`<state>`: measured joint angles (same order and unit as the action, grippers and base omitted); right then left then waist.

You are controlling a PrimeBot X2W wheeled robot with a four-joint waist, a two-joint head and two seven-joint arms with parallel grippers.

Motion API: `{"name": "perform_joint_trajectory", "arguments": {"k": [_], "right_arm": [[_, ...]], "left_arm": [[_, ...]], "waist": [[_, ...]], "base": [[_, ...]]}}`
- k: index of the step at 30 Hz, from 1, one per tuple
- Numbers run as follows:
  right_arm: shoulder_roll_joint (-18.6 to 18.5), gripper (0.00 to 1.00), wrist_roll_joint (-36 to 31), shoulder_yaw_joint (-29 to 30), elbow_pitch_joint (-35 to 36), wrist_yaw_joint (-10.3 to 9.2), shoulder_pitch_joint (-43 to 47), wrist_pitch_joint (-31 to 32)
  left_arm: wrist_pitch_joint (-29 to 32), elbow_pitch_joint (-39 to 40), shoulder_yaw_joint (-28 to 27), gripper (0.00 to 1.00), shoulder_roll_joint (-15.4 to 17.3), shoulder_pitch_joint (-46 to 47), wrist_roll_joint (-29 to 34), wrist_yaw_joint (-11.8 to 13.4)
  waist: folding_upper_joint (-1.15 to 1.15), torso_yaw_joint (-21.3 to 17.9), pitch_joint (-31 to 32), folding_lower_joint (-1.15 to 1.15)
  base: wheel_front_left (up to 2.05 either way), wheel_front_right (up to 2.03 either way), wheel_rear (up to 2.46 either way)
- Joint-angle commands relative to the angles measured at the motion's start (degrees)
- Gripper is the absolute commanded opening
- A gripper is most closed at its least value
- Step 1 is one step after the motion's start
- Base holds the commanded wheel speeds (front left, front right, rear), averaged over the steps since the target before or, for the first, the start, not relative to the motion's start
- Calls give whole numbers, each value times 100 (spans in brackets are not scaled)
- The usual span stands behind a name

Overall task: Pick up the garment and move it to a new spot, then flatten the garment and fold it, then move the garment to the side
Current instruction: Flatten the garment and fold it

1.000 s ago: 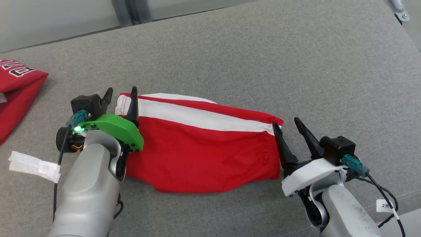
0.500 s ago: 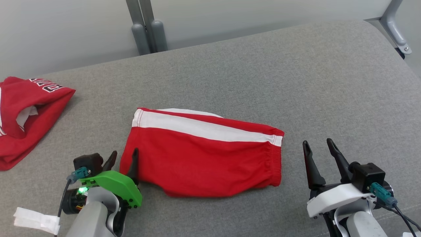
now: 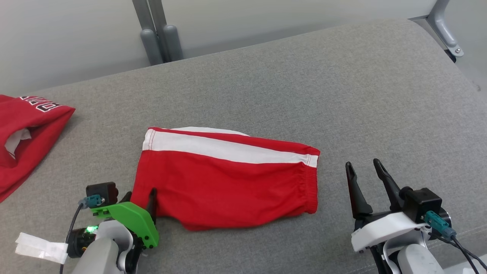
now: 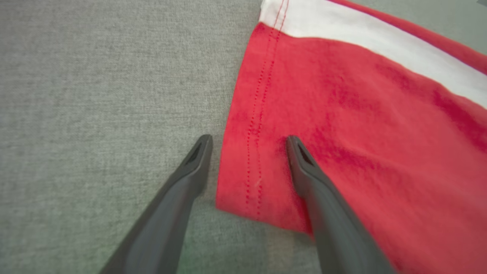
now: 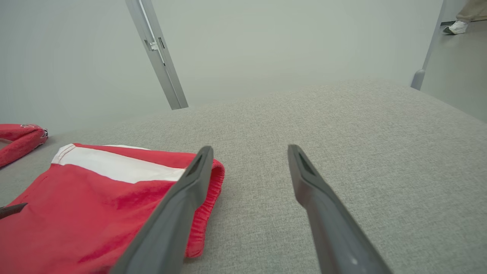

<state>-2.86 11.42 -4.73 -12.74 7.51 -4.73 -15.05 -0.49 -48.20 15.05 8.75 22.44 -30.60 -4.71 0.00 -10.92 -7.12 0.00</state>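
One folded garment (image 3: 228, 179), red jersey (image 3: 26, 133) far left, white tape (image 3: 40, 247) nearby

On left gripper (image 3: 140, 193): two long dark tapered fingers (image 4: 319, 198), bright green bracket (image 3: 131, 219) behind jaws, small green light (image 3: 90, 229) glowing further back. On right gripper (image 3: 362, 163): same fingers, white bracket (image 3: 384, 228). Beside each jaw base: black camera block (image 3: 422, 204), teal connector (image 3: 437, 223), thin black cable (image 3: 458, 245). Forearm shells (image 3: 416, 264) pale grey, rounded.
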Motion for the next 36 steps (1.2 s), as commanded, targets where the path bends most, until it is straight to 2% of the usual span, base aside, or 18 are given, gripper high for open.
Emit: {"name": "perform_joint_trajectory", "arguments": {"k": [1, 3, 4, 5, 6, 16, 21, 30, 36], "right_arm": [[-7, 100, 39, -8, 16, -4, -27, -19], [-7, 100, 42, -10, 30, -4, -19, -19], [-8, 100, 45, -4, 32, -4, -15, -19], [-7, 100, 47, 3, 32, -4, -13, -19], [-7, 100, 51, 11, 32, -4, -11, -19], [-8, 100, 46, 72, 33, -4, 90, -19], [-8, 100, 1, 160, 13, -4, 176, -19], [-54, 100, -107, 358, -149, -4, 287, 19], [-93, 100, -130, 359, -184, -4, 257, 125]], "left_arm": [[129, -93, 68, 100, -20, -33, 69, -19], [210, -100, 131, 96, -78, -53, 16, -71], [238, -90, 175, 49, -99, -66, 13, -103], [237, -71, 197, 17, -114, -72, 6, -118], [218, -41, 218, 0, -122, -80, -3, -132], [-162, 323, 141, 0, 46, -311, -78, -68], [-319, 716, 2, 0, 9, -704, -283, -14], [-334, 1808, -111, 0, -242, -1850, -615, 345], [-421, 2287, -70, 0, -349, -2265, -665, 581]], "waist": [[0, -43, -26, 0], [0, -60, -29, 0], [0, -64, -28, 0], [0, -65, -26, 0], [0, -63, -22, 0], [0, 100, 142, 0], [0, 292, 267, 0], [0, 684, 481, 0], [0, 850, 580, 0]], "base": [[0, 0, 0], [0, 0, 0], [0, 0, 0], [0, 0, 0], [0, 0, 0], [0, 0, 0], [0, 0, 0], [0, 0, 0], [0, 0, 0]]}}
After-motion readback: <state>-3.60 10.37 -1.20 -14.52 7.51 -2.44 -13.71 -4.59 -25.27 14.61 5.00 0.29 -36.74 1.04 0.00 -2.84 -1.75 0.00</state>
